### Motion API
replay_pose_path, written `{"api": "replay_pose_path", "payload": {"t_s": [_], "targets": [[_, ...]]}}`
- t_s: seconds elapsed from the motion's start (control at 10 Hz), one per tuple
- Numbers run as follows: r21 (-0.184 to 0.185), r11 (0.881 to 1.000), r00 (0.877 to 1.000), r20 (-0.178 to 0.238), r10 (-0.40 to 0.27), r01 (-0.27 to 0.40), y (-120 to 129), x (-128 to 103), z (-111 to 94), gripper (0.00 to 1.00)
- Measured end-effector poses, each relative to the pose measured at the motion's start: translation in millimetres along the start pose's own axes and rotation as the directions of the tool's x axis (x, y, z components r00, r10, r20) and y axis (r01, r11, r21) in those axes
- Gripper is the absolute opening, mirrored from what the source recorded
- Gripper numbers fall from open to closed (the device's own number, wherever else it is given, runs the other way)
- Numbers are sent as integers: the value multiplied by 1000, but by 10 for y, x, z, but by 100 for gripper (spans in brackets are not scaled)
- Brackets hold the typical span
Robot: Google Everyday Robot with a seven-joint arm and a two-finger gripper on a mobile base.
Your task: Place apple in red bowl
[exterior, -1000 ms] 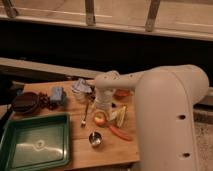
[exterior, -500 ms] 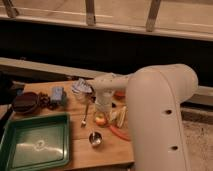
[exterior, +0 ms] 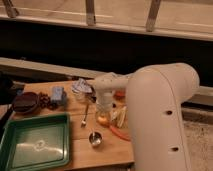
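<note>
The apple [exterior: 103,119] is a small yellow-orange fruit on the wooden table [exterior: 75,150], near the middle. My gripper [exterior: 102,112] points straight down directly over it, at the end of the white arm that reaches in from the right, and it hides the apple's top. I cannot tell whether it touches the apple. The red bowl [exterior: 119,95] shows only as an orange-red patch just behind and right of the gripper, mostly hidden by the arm.
A green tray [exterior: 35,146] lies at the front left. Dark brown stacked bowls [exterior: 25,102] and a blue object [exterior: 58,95] stand at the left. A spoon [exterior: 85,118], metal cup [exterior: 94,139], pale wedges [exterior: 119,116] and carrot [exterior: 119,133] lie around the apple.
The bulky part of my arm has shifted slightly at the right. The gripper has stayed over the apple, perhaps a little lower. The apple has shifted slightly to the right; the other objects have not moved.
</note>
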Motion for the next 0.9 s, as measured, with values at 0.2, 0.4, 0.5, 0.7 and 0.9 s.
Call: {"api": "replay_pose_path", "payload": {"t_s": [0.2,0.4,0.5,0.7,0.9], "targets": [[-14,1000,999,39,11,-10,-56,-29,-219,0],[-33,999,996,83,26,-23,-119,-69,-497,0],[-54,998,992,119,46,-40,-175,-121,-702,0],[-136,986,979,165,120,-98,-354,-353,-954,0],[-244,959,966,173,192,-147,-544,-629,-1102,0]]}}
